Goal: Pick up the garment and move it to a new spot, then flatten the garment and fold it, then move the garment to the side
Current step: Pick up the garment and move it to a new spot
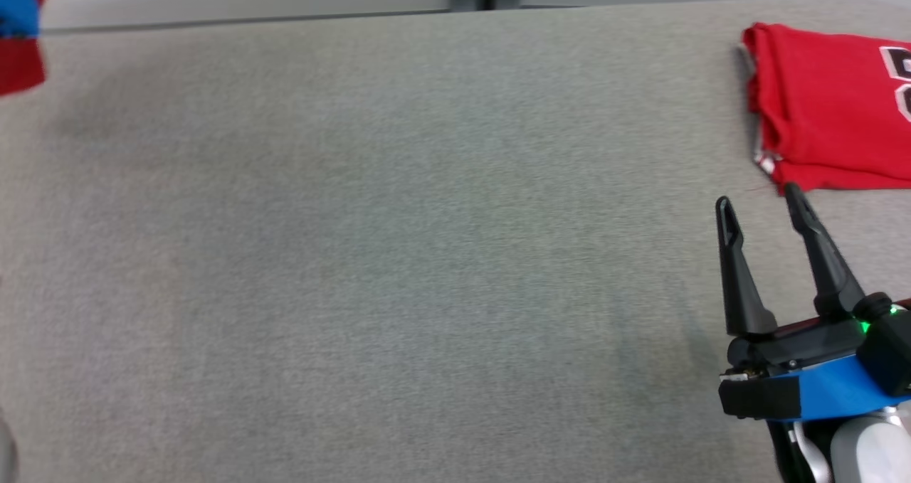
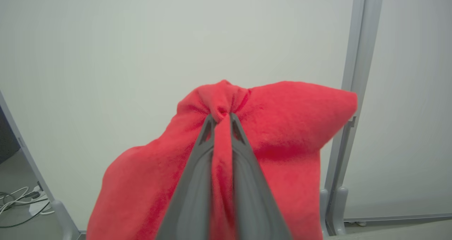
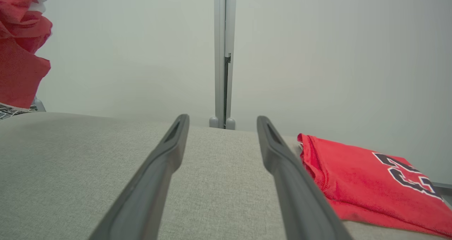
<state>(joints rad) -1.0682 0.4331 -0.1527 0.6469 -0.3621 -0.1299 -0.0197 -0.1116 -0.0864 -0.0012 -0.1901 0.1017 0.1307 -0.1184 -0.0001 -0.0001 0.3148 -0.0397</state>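
Grey fabric counter [image 1: 356, 255], pale wall panels [image 3: 317, 56] behind. Left gripper [image 2: 221, 118] has its jaws pinching a bunched fold of the red garment [image 2: 289, 127], which hangs in the air off at the far left. Right gripper [image 1: 758, 197] hovers low over the counter, jaws spread wide, just beside a folded red jersey [image 1: 833, 106].
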